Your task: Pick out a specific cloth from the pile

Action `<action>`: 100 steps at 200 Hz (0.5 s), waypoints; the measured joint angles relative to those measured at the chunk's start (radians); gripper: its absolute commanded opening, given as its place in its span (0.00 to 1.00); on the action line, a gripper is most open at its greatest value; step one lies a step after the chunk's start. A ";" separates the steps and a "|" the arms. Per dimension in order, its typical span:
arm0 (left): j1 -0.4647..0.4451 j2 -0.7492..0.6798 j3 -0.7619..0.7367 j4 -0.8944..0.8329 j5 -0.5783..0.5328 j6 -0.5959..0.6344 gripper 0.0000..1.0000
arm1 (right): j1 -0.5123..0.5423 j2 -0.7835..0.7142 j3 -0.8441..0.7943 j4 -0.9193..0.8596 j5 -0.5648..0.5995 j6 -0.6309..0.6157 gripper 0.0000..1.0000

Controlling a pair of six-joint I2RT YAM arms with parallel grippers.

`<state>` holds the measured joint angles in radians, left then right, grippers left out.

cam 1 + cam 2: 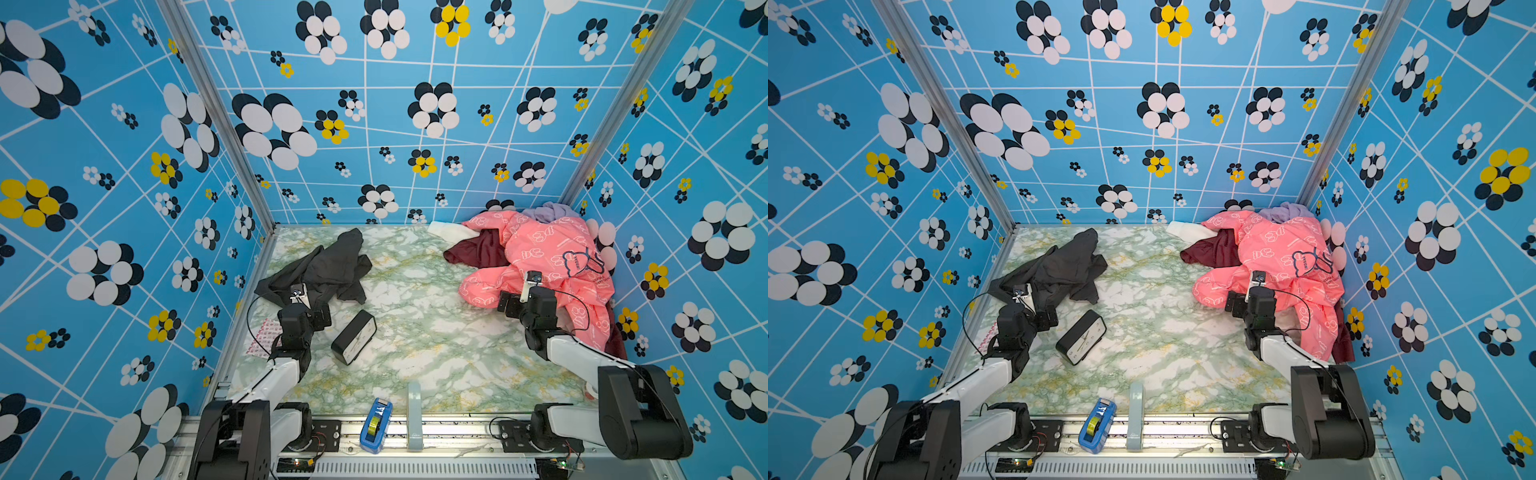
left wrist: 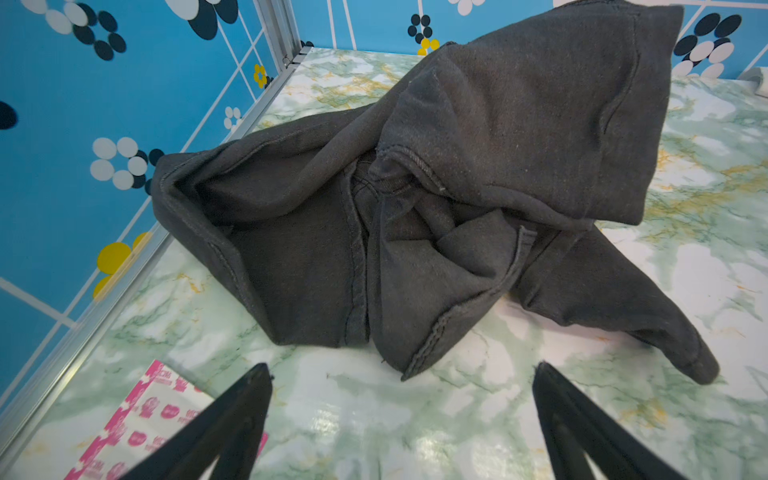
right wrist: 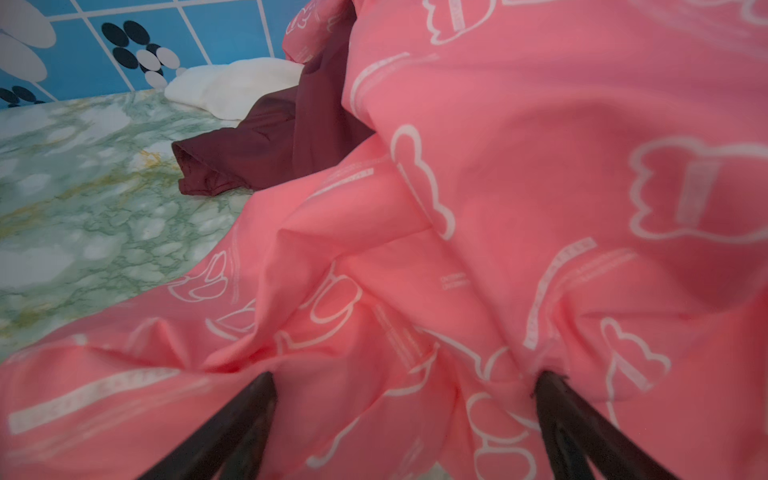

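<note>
My left claw (image 2: 401, 369) is spread wide and grips nothing. Both dark fingertips (image 2: 259, 374) hang over bare marble just short of the near hem of the plain charcoal-black soft fabric garment (image 2: 415, 187). That cloth lies crumpled on its own at the left rear of the green-veined white marble desk (image 1: 415, 332), touching none of the other clothes. One sleeve-like end trails toward the desk's middle, and another fold reaches toward the back wall. In both top views it sits well apart from the pile (image 1: 540, 257).

My right claw (image 3: 406, 376) is also spread wide. Its tips press into folds of the large pink jacket with white prints (image 3: 498, 187), and fabric bulges between them, but it is not pinched shut. A dark maroon cloth (image 3: 266, 149) pokes out from under the jacket, with a white piece (image 3: 237, 83) beyond it by the wall. A lilac piece (image 1: 548, 212) tops the heap in the right rear corner.

Further out, a black boxy clock (image 1: 354, 336) lies on the desk near my left arm. A pink-and-white printed packet (image 2: 153, 415) rests by the left wall. A blue tape dispenser (image 1: 376, 424) sits at the front edge.
</note>
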<state>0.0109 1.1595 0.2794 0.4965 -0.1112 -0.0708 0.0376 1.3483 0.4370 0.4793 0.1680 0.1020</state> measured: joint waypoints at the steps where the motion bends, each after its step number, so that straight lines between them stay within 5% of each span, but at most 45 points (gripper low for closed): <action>1: 0.001 0.006 0.000 0.006 0.003 0.003 0.99 | 0.000 0.006 -0.001 0.008 0.001 -0.002 0.99; 100: 0.055 0.150 0.018 0.290 0.189 0.019 0.99 | -0.031 0.192 -0.090 0.427 -0.014 -0.040 0.99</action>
<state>0.0654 1.3090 0.2974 0.7864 0.0780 -0.0517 0.0067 1.5402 0.3470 0.9062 0.1535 0.0616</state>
